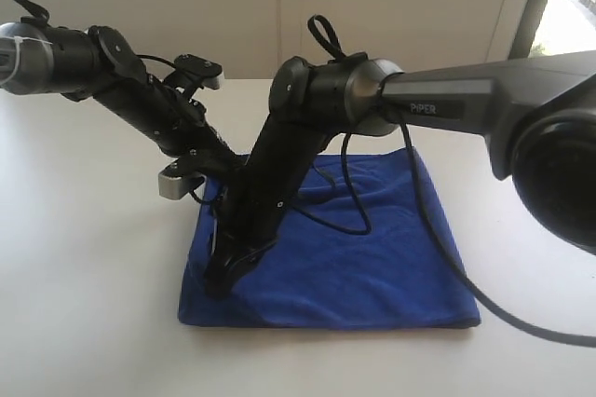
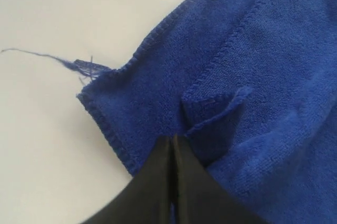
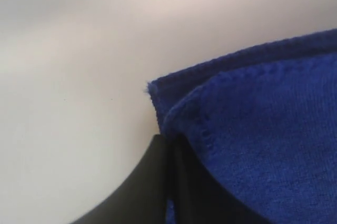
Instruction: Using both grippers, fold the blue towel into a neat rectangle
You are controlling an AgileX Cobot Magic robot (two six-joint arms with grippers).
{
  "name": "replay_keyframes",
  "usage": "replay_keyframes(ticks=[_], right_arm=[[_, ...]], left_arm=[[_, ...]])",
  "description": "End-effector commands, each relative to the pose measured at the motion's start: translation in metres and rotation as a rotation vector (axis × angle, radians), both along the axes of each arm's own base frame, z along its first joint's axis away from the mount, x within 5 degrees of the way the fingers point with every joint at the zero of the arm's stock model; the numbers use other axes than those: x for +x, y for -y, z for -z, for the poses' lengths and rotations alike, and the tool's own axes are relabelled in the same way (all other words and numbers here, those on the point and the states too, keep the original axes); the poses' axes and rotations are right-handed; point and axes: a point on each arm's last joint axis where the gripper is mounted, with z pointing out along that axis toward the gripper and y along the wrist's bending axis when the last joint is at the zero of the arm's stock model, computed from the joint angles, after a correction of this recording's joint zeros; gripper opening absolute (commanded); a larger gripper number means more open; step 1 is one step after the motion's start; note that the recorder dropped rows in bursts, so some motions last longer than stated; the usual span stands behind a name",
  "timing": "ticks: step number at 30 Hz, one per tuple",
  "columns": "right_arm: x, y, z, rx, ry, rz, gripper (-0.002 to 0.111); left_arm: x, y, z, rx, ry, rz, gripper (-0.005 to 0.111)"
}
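Blue towel (image 1: pixel 372 257) flat, long axis L-R in ext. view; both jaws clenched, L edge.

Blue towel (image 1: pixel 372 257) — folded flat; approx. rect. shape.

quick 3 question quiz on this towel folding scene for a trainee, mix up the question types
1. True or false: the blue towel hangs in the air, clear of the table.
2. The loose thread trails from: A) a towel corner, onto the table; B) the towel's middle; C) nowhere near the towel.
3. Fill in: the left end effector and the right end effector both have their jaws ____.
Key: 1 false, it lies on the table; 2 A; 3 shut, on the towel's edge.
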Motion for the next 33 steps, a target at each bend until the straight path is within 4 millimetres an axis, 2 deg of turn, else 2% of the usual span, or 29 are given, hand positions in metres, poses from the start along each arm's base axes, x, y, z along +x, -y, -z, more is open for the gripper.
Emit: replay_keyframes(ticks=[1, 4, 9, 11, 17, 22, 26, 27, 28, 30, 33], right_arm=[[-0.005, -0.007, 0.001, 0.020, -0.002, -0.014, 0.000], [-0.008, -0.013, 0.008, 0.023, -0.022, -0.018, 0.000], [-0.010, -0.021, 0.019, 0.026, -0.036, -0.015, 0.002], [-0.010, -0.022, 0.019, 0.034, -0.028, -0.025, 0.009], [-0.011, -0.024, 0.018, 0.052, -0.034, -0.017, 0.040], [-0.015, -0.022, 0.003, 0.058, -0.045, -0.045, 0.044], [-0.015, -0.019, -0.015, 0.069, 0.007, -0.046, 0.044], [-0.015, -0.018, -0.018, 0.062, 0.022, -0.046, 0.044], [-0.014, -0.015, -0.022, 0.030, 0.052, -0.040, 0.044], [-0.011, -0.010, -0.023, -0.016, 0.074, -0.029, 0.044], [-0.007, -0.003, -0.021, -0.080, 0.097, 0.002, 0.044]], left_arm=[[0.000, -0.001, 0.005, -0.011, -0.036, -0.018, 0.000], [0.000, -0.001, 0.013, -0.006, -0.061, -0.018, 0.000], [0.001, -0.001, 0.015, -0.003, -0.063, -0.018, 0.000], [0.001, -0.001, 0.015, -0.003, -0.057, -0.022, 0.000], [0.002, -0.003, 0.015, 0.005, -0.054, -0.020, 0.000], [0.003, -0.005, 0.016, 0.017, -0.051, -0.019, 0.001], [0.003, -0.008, 0.016, 0.011, -0.063, -0.039, 0.020], [0.004, -0.010, 0.016, 0.009, -0.068, -0.047, 0.027], [0.004, -0.012, 0.016, 0.015, -0.073, -0.044, 0.040], [0.004, -0.014, 0.016, 0.017, -0.083, -0.043, 0.046], [0.003, -0.015, 0.017, 0.034, -0.080, -0.033, 0.046]])
